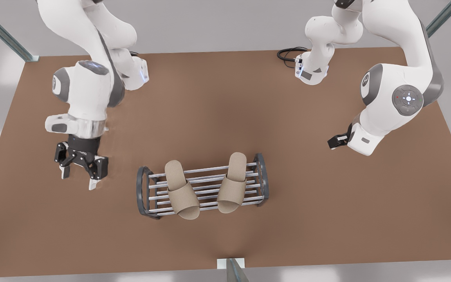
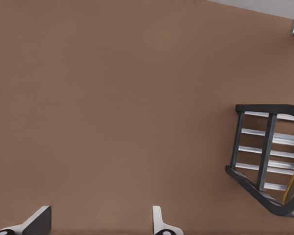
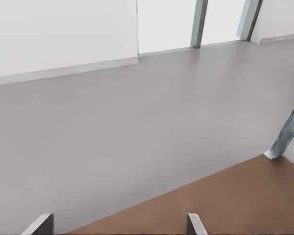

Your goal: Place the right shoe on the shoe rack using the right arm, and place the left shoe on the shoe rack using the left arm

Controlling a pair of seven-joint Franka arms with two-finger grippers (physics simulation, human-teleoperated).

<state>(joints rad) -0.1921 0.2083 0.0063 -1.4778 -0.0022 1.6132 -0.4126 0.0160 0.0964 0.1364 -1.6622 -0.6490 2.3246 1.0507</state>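
Front view: both soft, light beige slippers — one, other — lie across the stiff silver-barred shoe rack; best pinched at the strap. Left gripper, at nine o'clock, and right gripper, at two o'clock — both spread wide, empty.

My front camera looked steeply down on the brown tabletop. The left wrist camera faced straight down, sharing the silver-barred, dark-framed shoe rack at three o'clock; the right wrist camera looked outward past the table's edge.

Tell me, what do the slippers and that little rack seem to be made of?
The two slippers look like soft matte beige fabric, perhaps felt: no shine. The shoe rack seems metal: glossy silver bars, dark grey arched end frames, perhaps painted or plastic.
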